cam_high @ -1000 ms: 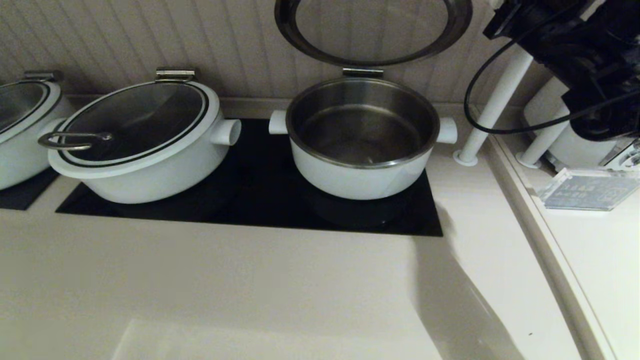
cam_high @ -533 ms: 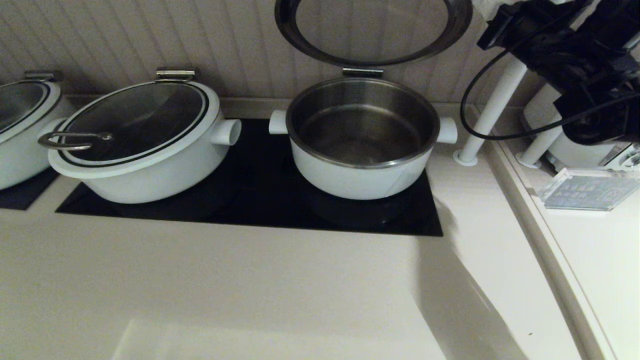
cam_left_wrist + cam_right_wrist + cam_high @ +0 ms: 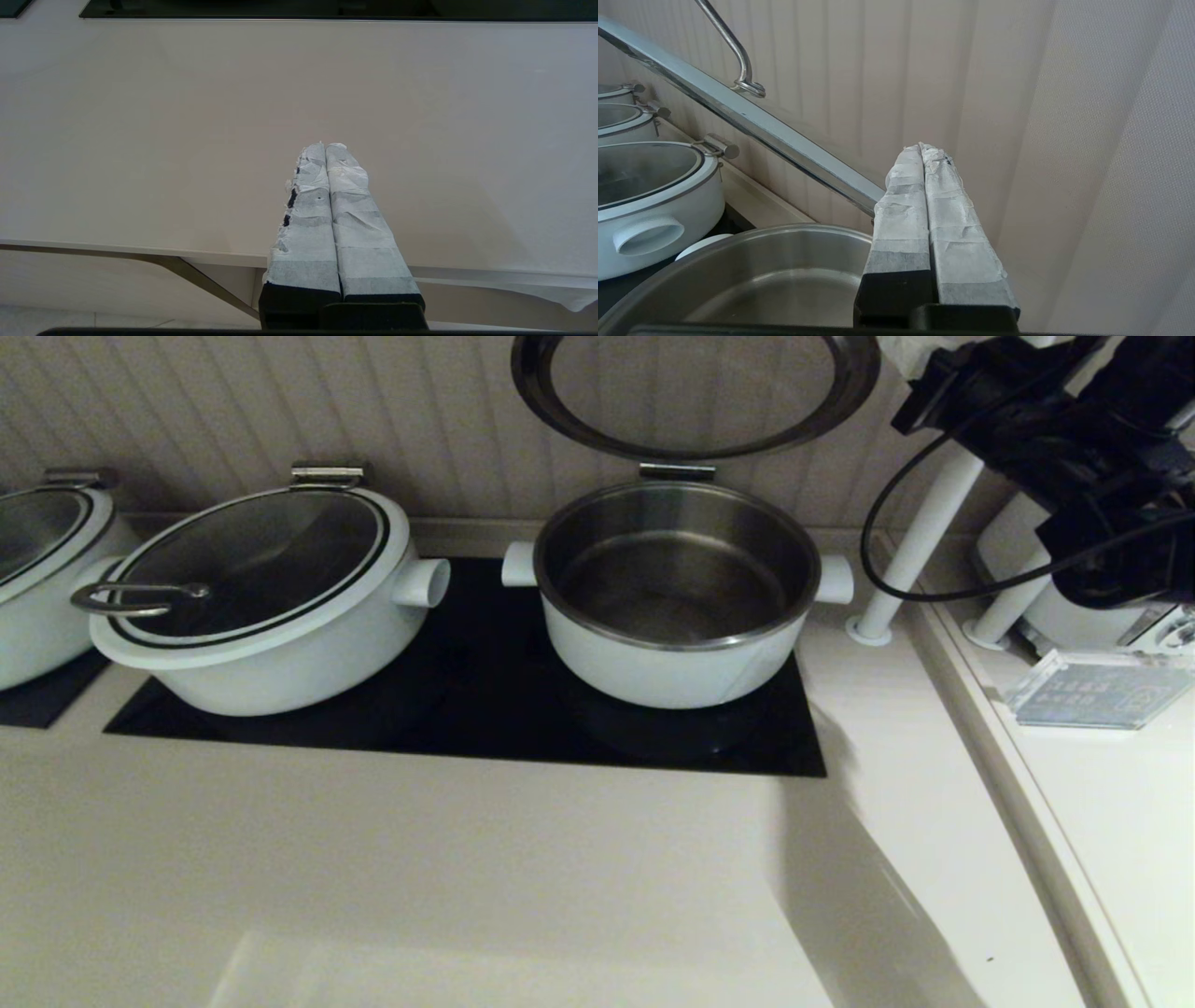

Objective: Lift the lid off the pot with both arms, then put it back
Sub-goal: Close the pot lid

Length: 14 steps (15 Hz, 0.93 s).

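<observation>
The pot [image 3: 674,607] is round and white with a steel inner bowl, and it stands uncovered on the black cooktop [image 3: 485,709]. The lid [image 3: 695,454] stands tipped up behind the pot against the wall, joined to it by a steel hinge [image 3: 677,471]. In the right wrist view the lid [image 3: 752,123] shows edge-on, with its steel handle [image 3: 738,51] on the far face. My right gripper [image 3: 923,147] is shut and empty, just beside the lid's rim and above the pot [image 3: 761,275]. My right arm [image 3: 1055,429] is at the upper right. My left gripper [image 3: 325,145] is shut and empty over the counter's front edge.
A wider white pot with a loop-handled lid [image 3: 261,597] sits to the left, and another pot [image 3: 37,569] is at the far left. White posts [image 3: 920,541] and a clear acrylic sign [image 3: 1102,691] stand to the right. The panelled wall is close behind.
My right arm has shifted a little to the left towards the upright lid. The pot and the lid have not moved.
</observation>
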Motion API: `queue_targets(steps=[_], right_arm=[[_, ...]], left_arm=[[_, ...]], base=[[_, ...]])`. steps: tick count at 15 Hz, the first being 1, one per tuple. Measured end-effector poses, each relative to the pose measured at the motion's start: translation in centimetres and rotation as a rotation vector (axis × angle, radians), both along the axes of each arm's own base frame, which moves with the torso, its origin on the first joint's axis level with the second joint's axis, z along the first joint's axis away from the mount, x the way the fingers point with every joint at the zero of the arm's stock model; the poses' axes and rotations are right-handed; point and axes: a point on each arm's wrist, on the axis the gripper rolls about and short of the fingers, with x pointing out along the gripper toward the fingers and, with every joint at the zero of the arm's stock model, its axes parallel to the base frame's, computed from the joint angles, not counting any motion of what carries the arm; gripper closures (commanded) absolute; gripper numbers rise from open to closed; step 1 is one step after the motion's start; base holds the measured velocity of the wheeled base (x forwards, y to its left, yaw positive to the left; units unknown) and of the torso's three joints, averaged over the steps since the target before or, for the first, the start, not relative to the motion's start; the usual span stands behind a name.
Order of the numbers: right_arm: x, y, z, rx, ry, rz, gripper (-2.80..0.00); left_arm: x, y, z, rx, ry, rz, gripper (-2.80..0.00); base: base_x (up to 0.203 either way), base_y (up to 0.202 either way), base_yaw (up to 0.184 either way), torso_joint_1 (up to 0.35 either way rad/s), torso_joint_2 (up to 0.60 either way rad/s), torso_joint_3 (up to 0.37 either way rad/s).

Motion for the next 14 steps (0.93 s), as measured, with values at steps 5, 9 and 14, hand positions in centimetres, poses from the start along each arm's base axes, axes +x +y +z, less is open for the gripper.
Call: queue_targets(steps=[5,9,14], right_arm=[[-0.3,0.0,-0.6,-0.014,0.029,0.013,0.0],[-0.5,0.0,-0.6,-0.015,0.031,0.013,0.0],[-0.7,-0.1,-1.4,-0.021,0.06,0.014,0.0]], left_arm=[[0.0,0.0,0.0,0.0,0.0,0.0,0.0],[0.0,0.0,0.0,0.0,0.0,0.0,0.0],[0.0,0.0,0.0,0.0,0.0,0.0,0.0]], base=[[0.0,0.0,0.0,0.0,0.0,0.0],[0.0,0.0,0.0,0.0,0.0,0.0],[0.0,0.0,0.0,0.0,0.0,0.0]])
